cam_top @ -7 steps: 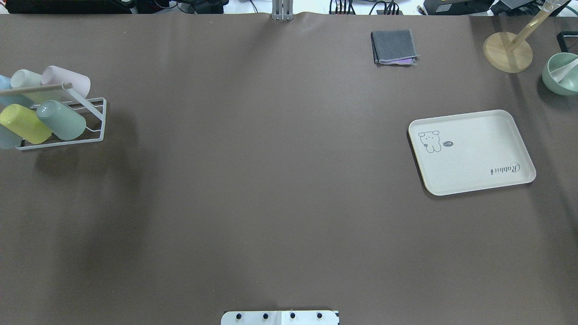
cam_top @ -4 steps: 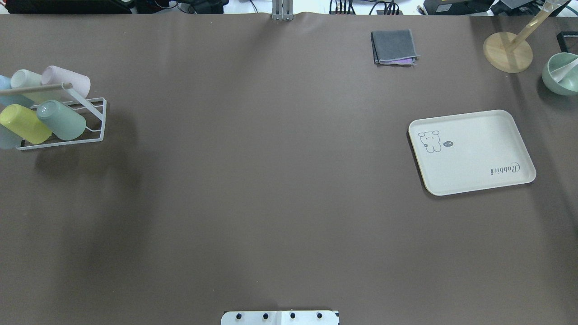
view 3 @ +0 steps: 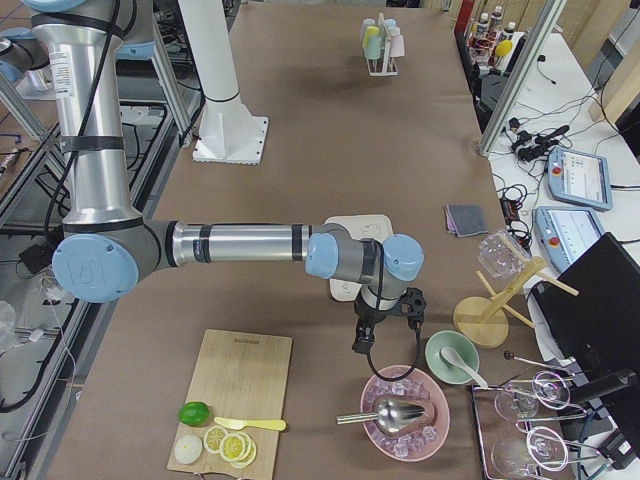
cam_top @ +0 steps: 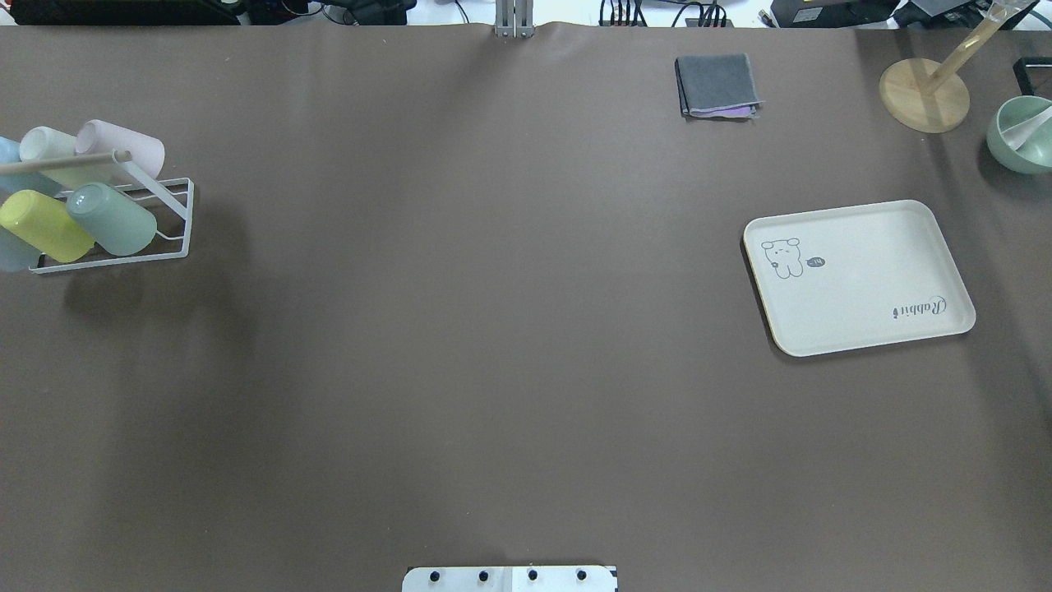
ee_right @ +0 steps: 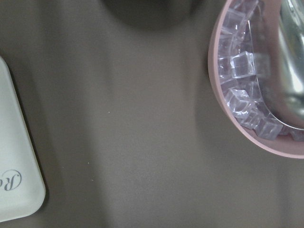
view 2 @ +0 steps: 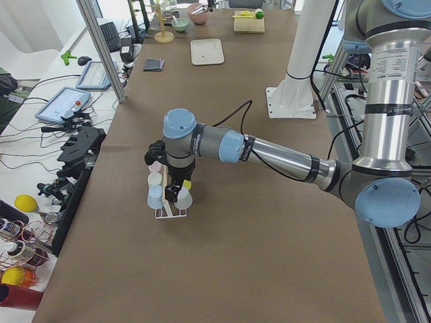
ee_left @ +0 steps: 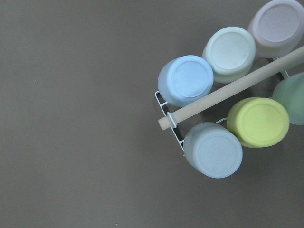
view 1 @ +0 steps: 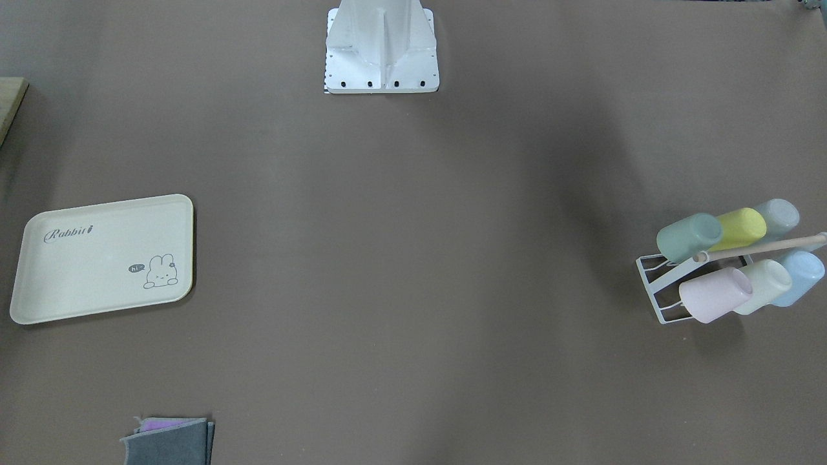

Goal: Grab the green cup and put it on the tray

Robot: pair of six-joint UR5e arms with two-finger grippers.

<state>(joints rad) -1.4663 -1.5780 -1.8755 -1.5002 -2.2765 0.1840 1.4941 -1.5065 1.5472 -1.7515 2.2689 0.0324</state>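
Green cup (cam_top: 111,219) hangs tilted on the wire rack (cam_top: 190,222) at the surface's left end, well apart from the tray (cam_top: 871,279). Jaws on either arm: fully open. Danger: yellow cup (cam_top: 45,224) sits just beside it, so a loose grab could snag that or drag the rack.

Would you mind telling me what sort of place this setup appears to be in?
Most likely a robotics lab staged as a mock kitchen: a teach pendant lies at the side, the industrial left arm reaches over a cup rack, and a tray lies further along.
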